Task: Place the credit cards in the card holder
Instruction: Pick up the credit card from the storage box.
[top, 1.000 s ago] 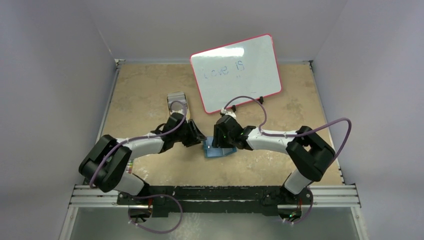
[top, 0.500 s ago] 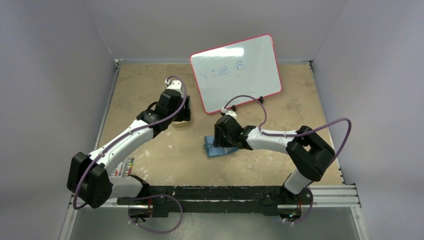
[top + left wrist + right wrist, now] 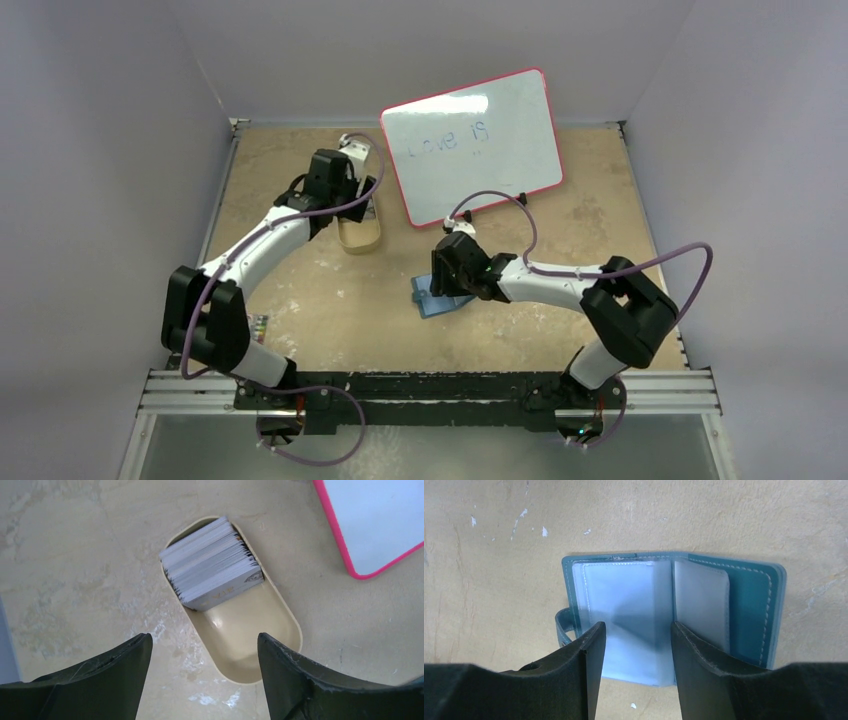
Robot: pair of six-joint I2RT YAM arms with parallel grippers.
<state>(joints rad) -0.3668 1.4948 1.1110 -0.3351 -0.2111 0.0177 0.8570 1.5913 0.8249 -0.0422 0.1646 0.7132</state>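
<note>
The credit cards (image 3: 212, 565), a grey-silver stack, stand on edge in the far end of a tan oval tray (image 3: 280, 625). My left gripper (image 3: 202, 637) hovers open above the tray's near end with nothing between its fingers. In the top view it (image 3: 360, 198) hides the cards. The card holder (image 3: 749, 600), a teal wallet, lies open on the table, its clear sleeves up and its snap tab (image 3: 561, 627) at the left. My right gripper (image 3: 636, 625) is open just over the left sleeve. In the top view it (image 3: 452, 278) covers much of the wallet (image 3: 432, 303).
A pink-framed whiteboard (image 3: 470, 145) stands propped at the back centre, close to the tray's (image 3: 362, 240) right side. A set of coloured markers lies by the left arm's base. Grey walls close in the table on three sides.
My left arm has swung away from the wallet to the tray at the back left, and its jaws have spread wide. The right gripper has stayed over the wallet.
</note>
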